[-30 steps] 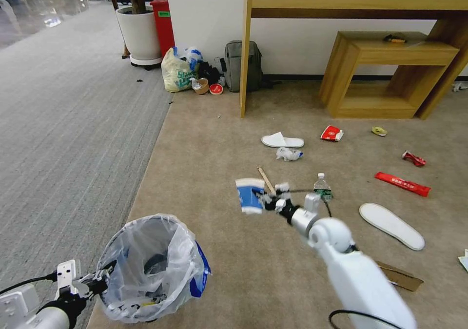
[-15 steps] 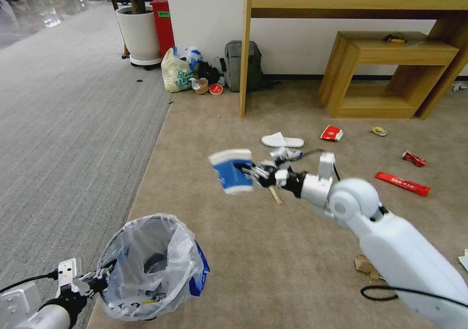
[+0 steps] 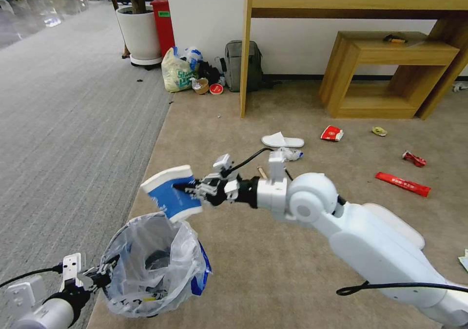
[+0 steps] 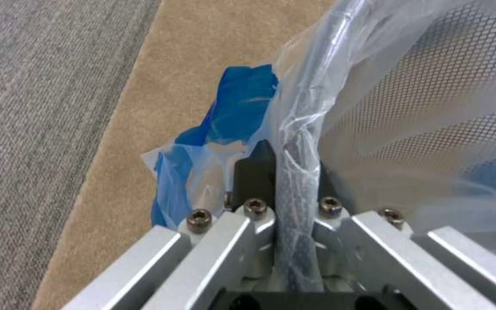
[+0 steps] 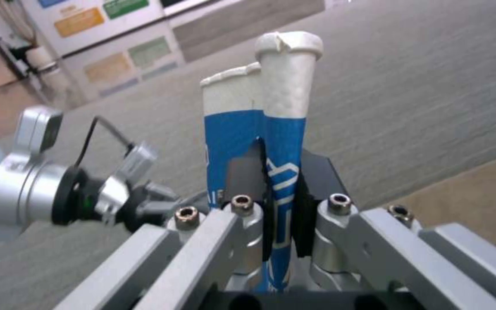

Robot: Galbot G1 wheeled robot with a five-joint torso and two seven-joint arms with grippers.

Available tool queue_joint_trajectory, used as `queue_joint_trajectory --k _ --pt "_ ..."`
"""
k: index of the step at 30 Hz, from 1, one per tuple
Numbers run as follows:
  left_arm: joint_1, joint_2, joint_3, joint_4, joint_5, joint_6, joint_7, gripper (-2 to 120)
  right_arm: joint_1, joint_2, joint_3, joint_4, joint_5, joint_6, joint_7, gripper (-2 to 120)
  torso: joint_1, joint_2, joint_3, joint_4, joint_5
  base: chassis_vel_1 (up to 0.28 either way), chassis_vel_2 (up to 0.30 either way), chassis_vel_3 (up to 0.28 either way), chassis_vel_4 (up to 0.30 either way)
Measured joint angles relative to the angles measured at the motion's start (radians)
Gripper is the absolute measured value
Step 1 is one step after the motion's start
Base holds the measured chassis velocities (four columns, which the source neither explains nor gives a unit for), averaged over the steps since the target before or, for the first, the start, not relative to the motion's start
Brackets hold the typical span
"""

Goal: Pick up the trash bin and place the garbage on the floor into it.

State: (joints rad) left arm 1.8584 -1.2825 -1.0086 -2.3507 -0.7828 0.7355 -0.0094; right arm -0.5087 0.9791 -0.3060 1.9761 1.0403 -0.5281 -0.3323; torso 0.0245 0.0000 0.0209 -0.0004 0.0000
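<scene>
Blue-and-white paper cup (image 3: 171, 192): flattened, tilted, held just above the rim of the bin at about 12 o'clock from it; white lettering on the blue band shows in the right wrist view (image 5: 277, 172) but cannot be read.
Right gripper (image 3: 187, 188): clenched on the cup's blue band, arm stretched across from 3 o'clock.
Small round black trash bin (image 3: 151, 265): lifted at the lower left of the head view, lined with a crinkly translucent plastic bag with blue print; the print is not legible.
Left gripper (image 3: 105, 275): jaws pinched on the bin's rim and bag at the bin's 9 o'clock; the left wrist view shows the bag-wrapped rim (image 4: 297, 172) between the black pads.
Beige short-pile carpet (image 3: 234, 275): under the bin and the arm.
White slipper (image 3: 282, 141): flat on the carpet at 2 o'clock from the cup, well apart.
Red wrappers: a long strip (image 3: 402, 183) with white writing too small to read, a crumpled one (image 3: 413, 159), and a red-and-white packet (image 3: 332, 133).
Yellow wrapper (image 3: 379, 131): near the low wooden shelf (image 3: 390, 70).
Pale-yellow shopping bag (image 3: 176, 73): green print, unreadable, by the wall beside a grey backpack (image 3: 242, 66).
</scene>
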Motion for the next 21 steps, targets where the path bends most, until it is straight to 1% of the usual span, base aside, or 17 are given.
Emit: queue_joint_trajectory --k 2,8,11,14,16,18,19,21 --pt "-0.002 0.014 0.010 0.000 0.006 0.000 0.000 0 0.009 0.010 -0.036 0.002 -0.008 0.000 0.007 7 0.000 0.000 0.000 0.0000 -0.0002 0.000 0.000 0.000 0.000" --pt "-0.006 0.027 0.027 0.002 0.018 0.000 -0.001 0 0.022 0.042 -0.083 -0.005 -0.026 0.001 0.021 7 0.000 0.000 0.000 0.0001 -0.0002 0.000 0.000 0.000 0.000" --pt "-0.010 0.032 0.037 0.001 0.021 0.000 -0.001 0 0.032 0.065 -0.122 -0.022 -0.063 0.001 0.023 7 0.000 0.000 0.000 0.0002 -0.0001 0.000 0.000 0.000 0.000" --pt "-0.011 0.034 0.038 0.001 0.021 0.000 -0.001 0 0.032 0.068 -0.134 -0.026 -0.079 0.002 0.023 7 0.000 0.000 0.000 0.0001 -0.0001 0.000 0.000 0.000 0.000" --pt "-0.014 0.035 0.039 0.000 0.021 0.000 0.000 0 0.032 0.073 -0.166 -0.031 -0.100 0.004 0.030 7 0.000 0.000 0.000 0.0000 -0.0001 0.000 0.000 0.000 0.000" --pt "-0.014 0.035 0.039 0.000 0.021 0.000 0.000 0 0.031 0.077 -0.175 -0.033 -0.106 0.004 0.035 8 0.000 0.000 0.000 0.0000 -0.0001 0.000 0.000 0.000 0.000" --pt "-0.014 0.035 0.039 0.000 0.021 0.000 0.000 0 0.030 0.083 -0.182 -0.037 -0.111 0.005 0.041 11 0.000 0.000 0.000 0.0000 -0.0001 0.000 0.000 0.000 0.000" --pt "-0.014 0.035 0.039 0.000 0.020 0.000 0.001 0 0.027 0.103 -0.197 -0.048 -0.118 0.009 0.059 22 0.000 0.000 0.000 0.0000 0.0000 0.000 0.000 0.000 0.000"
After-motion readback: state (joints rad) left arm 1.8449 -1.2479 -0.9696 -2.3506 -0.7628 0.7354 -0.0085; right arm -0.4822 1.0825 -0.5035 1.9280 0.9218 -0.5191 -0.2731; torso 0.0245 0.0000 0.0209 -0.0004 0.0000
